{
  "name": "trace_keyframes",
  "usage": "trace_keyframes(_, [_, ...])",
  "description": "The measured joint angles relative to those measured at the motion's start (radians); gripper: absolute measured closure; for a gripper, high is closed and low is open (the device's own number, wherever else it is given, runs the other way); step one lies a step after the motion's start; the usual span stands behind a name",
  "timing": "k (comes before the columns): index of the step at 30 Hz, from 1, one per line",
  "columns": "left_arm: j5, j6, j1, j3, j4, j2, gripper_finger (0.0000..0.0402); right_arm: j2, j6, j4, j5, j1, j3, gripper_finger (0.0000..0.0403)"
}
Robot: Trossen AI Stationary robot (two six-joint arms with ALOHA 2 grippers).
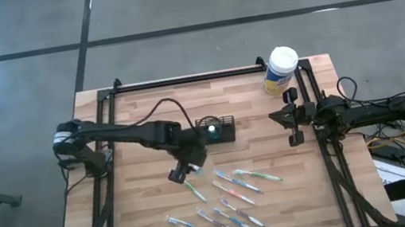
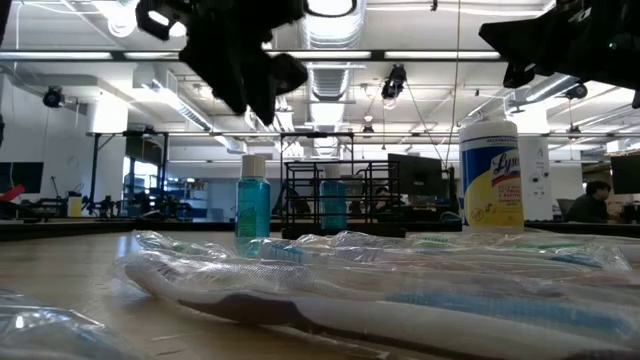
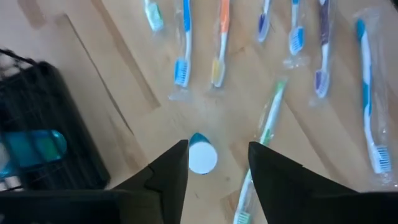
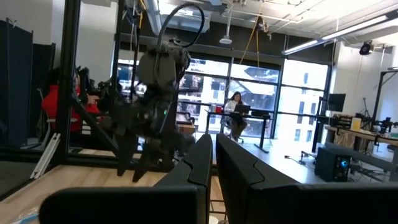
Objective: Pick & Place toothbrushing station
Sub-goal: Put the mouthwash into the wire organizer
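The black wire-mesh caddy (image 1: 219,129) stands upright on the table's middle, with a teal bottle (image 3: 34,148) inside it. It also shows in the low view (image 2: 330,195). A second small teal bottle with a white cap (image 2: 253,205) stands upright on the table near the caddy. My left gripper (image 3: 217,162) is open and hangs above this bottle (image 3: 202,155), with a finger on either side of it as seen from above and clear of it. In the high view my left gripper (image 1: 181,171) is just near of the caddy. My right gripper (image 1: 288,121) is shut and empty at the table's right side.
Several wrapped toothbrushes (image 1: 231,198) lie scattered on the table's near half, close to my left gripper. A green one (image 3: 264,134) lies right beside the bottle. A white-lidded, yellow-labelled canister (image 1: 282,69) stands at the far right. A black frame runs along the table's edges.
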State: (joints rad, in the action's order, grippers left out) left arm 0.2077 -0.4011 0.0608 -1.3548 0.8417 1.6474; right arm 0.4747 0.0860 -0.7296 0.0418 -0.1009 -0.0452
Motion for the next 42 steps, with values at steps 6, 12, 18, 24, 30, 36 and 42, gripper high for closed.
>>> trace_keyframes(6, [-0.004,0.009,-0.001,0.003,-0.005,0.033,0.0229,0.0,0.003,0.0,0.0,0.0,0.0,0.0385])
trace_keyframes(12, [-0.046,0.014,-0.001,0.003,-0.007,0.07,0.0229,0.0,0.0,0.0,0.0,0.0,0.0,0.0385])
trace_keyframes(18, [-0.049,0.014,-0.001,0.003,-0.011,0.096,0.0231,0.0,0.0,0.0,0.0,0.0,0.0,0.0385])
trace_keyframes(24, [-0.049,0.016,0.0,0.003,-0.013,0.113,0.0232,0.0,0.0,0.0,0.0,0.0,0.0,0.0385])
trace_keyframes(30, [-0.048,0.017,0.0,0.003,-0.014,0.129,0.0232,0.0,0.0,0.0,0.0,0.0,0.0,0.0385])
trace_keyframes(36, [-0.048,0.023,0.0,0.003,-0.022,0.13,0.0234,0.0,0.0,0.0,0.0,0.0,0.0,0.0385])
trace_keyframes(42, [-0.03,0.021,0.0,0.003,-0.022,0.13,0.0285,0.0,0.003,0.0,0.0,0.0,0.0,0.0385])
